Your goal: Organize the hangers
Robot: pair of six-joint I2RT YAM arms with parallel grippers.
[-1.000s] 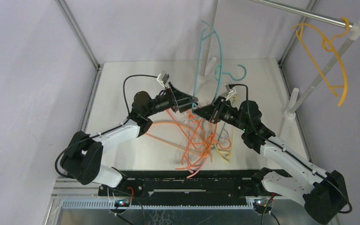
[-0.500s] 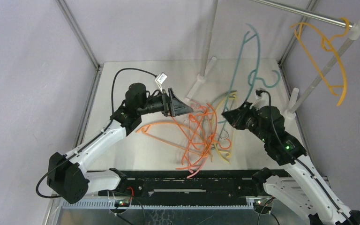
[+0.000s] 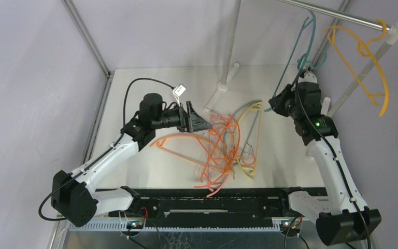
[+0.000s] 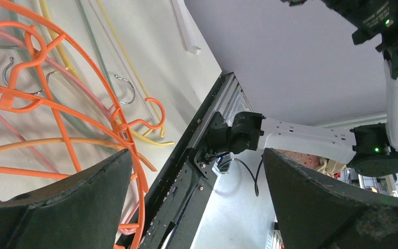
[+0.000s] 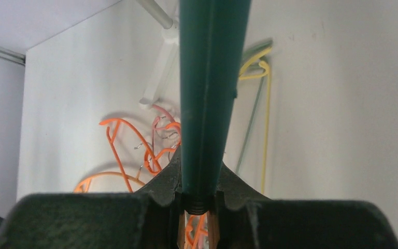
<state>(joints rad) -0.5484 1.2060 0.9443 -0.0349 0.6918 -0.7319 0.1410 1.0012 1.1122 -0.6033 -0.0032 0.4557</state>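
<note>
Nearer the middle of the table half a second ago, the right arm now stands tall at the right rear, its right gripper (image 3: 279, 101) carrying a thin teal plastic hanger (image 3: 296, 51) up beside the steel rail (image 3: 337, 15). The left arm has barely shifted in that time.

The right gripper is clamped on the teal plastic hanger: in the right wrist view the teal bar runs straight up out of the closed fingers. From above, the hanger slants upward from the gripper, and its upper end reaches close under the steel rail; whether it touches the rail cannot be told. A curved amber-yellow plastic hanger (image 3: 363, 49) hangs by its hook from the far end of that rail, next to the slanted white pole (image 3: 353, 84).

The left gripper (image 3: 201, 122) hovers high over the white table (image 3: 280, 150) with its fingers spread wide and nothing between them, aimed at a tangled heap of orange plastic hangers (image 3: 218, 145) lying mid-table. A pale yellow plastic hanger (image 3: 250, 107) lies along the heap's right side, and pink strands run through the tangle. In the left wrist view the orange loops fill the space just beyond the left finger.
</note>
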